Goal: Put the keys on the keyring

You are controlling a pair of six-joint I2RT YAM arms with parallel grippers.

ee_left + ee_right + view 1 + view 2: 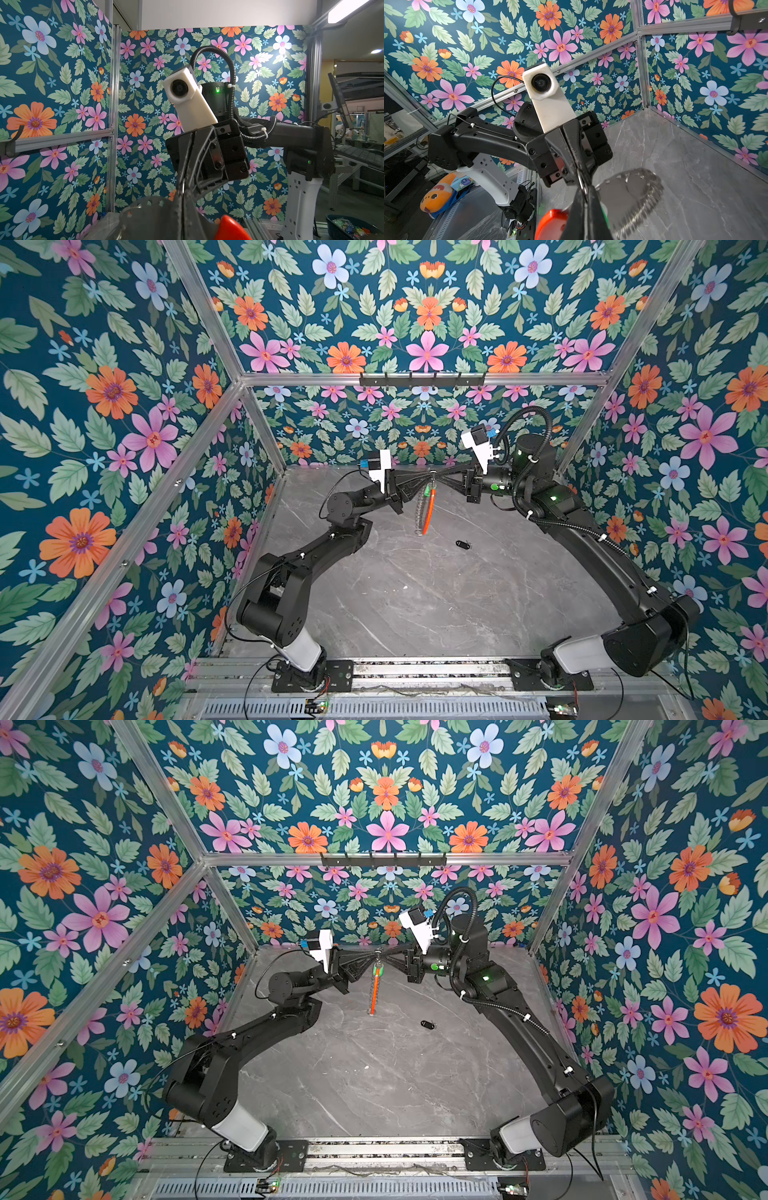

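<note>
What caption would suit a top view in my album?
Left gripper and right gripper meet tip to tip above the table, keyring hanging beneath; black-fob key lies on the table.

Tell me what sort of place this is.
Probably a robot test cell inside a lab or workshop: a left arm and right arm mounted on a base rail, flower-papered walls on an aluminium frame around a marble-look tabletop, and a monitor beyond the open side.
</note>
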